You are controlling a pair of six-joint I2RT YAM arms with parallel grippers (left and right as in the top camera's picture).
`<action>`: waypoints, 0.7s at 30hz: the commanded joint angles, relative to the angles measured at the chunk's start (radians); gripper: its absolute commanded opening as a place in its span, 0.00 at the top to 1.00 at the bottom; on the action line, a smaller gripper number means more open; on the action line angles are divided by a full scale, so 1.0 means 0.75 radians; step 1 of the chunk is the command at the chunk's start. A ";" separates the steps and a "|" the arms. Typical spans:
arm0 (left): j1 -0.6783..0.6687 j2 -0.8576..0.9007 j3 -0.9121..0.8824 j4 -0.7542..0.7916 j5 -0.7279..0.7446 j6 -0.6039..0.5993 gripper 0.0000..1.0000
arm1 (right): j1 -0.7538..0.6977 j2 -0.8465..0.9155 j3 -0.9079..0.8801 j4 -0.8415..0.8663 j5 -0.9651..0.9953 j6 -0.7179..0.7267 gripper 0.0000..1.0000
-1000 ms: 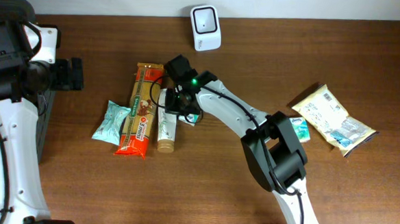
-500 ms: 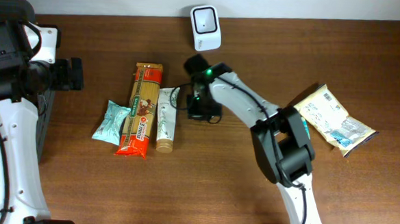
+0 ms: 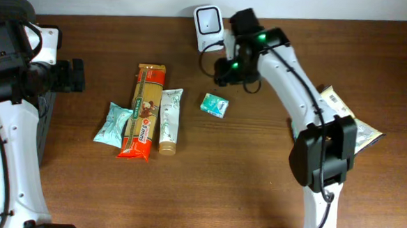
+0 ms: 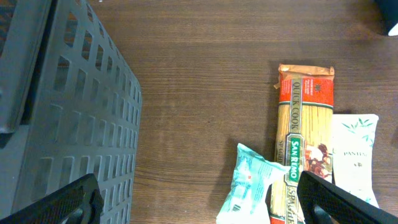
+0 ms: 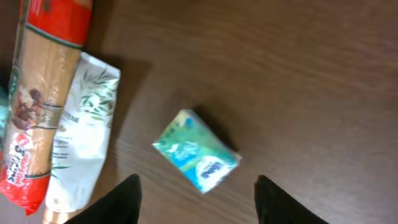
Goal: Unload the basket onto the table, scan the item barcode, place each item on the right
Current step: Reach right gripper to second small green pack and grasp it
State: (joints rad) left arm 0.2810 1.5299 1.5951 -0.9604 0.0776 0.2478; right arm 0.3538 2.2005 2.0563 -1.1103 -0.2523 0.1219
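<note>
The right jaws and the left jaws stand released, empty; a green-and-blue soft packet (image 3: 214, 105) lies on the brown wooden surface (image 3: 221, 185), near the white box-shaped scanner (image 3: 210, 19).

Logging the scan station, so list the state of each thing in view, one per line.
Green packet: lying loose on the table.
Right gripper: open, holding nothing.
Left gripper: open, holding nothing.
Scanner: standing at the table's far edge.
Pasta packet: lying flat.
Tube: lying flat beside the pasta packet.
Teal pouch: lying flat.
Yellow bag: lying flat at the right.
Basket: inside not visible.
</note>
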 commanded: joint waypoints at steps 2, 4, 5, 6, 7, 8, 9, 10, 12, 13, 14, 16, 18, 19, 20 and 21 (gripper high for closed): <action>0.005 -0.008 0.009 0.001 0.005 0.025 0.01 | -0.169 0.067 0.005 0.016 -0.313 -0.238 0.34; 0.005 -0.008 0.009 0.001 0.005 0.026 0.01 | -0.174 0.140 0.005 0.019 -0.334 -0.258 0.34; 0.005 -0.008 0.009 0.001 0.005 0.026 0.01 | -0.174 0.179 0.005 0.020 -0.364 -0.258 0.34; 0.005 -0.008 0.009 0.001 0.005 0.026 0.01 | -0.174 0.217 0.004 0.018 -0.412 -0.263 0.34; 0.005 -0.008 0.009 0.001 0.005 0.025 0.01 | -0.174 0.239 -0.002 0.015 -0.421 -0.262 0.34; 0.005 -0.008 0.009 0.001 0.005 0.025 0.01 | -0.174 0.263 -0.027 0.014 -0.421 -0.263 0.35; 0.005 -0.008 0.009 0.001 0.005 0.026 0.01 | -0.174 0.279 -0.055 0.024 -0.422 -0.289 0.36; 0.005 -0.008 0.009 0.001 0.005 0.025 0.01 | -0.174 0.291 -0.079 0.030 -0.422 -0.298 0.36; 0.005 -0.008 0.009 0.001 0.005 0.026 0.01 | -0.173 0.314 -0.102 0.035 -0.428 -0.297 0.41; 0.005 -0.008 0.009 0.001 0.005 0.026 0.01 | -0.166 0.319 -0.117 0.035 -0.432 -0.298 0.44; 0.005 -0.008 0.009 0.001 0.005 0.026 0.01 | -0.155 0.322 -0.131 0.035 -0.431 -0.298 0.44; 0.005 -0.008 0.009 0.001 0.005 0.025 0.01 | -0.141 0.323 -0.201 0.095 -0.431 -0.297 0.45; 0.005 -0.008 0.009 0.001 0.005 0.025 0.01 | -0.141 0.323 -0.261 0.163 -0.458 -0.291 0.51; 0.005 -0.008 0.009 0.001 0.005 0.025 0.01 | -0.144 0.323 -0.266 0.170 -0.467 -0.290 0.64; 0.005 -0.008 0.009 0.001 0.005 0.026 0.01 | -0.142 0.323 -0.266 0.164 -0.467 -0.280 0.82; 0.005 -0.008 0.009 0.001 0.005 0.026 0.01 | -0.140 0.323 -0.266 0.148 -0.468 -0.255 0.95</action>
State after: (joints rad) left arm 0.2810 1.5299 1.5951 -0.9604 0.0776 0.2478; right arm 0.2356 2.4115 1.8870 -0.9798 -0.6533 -0.0860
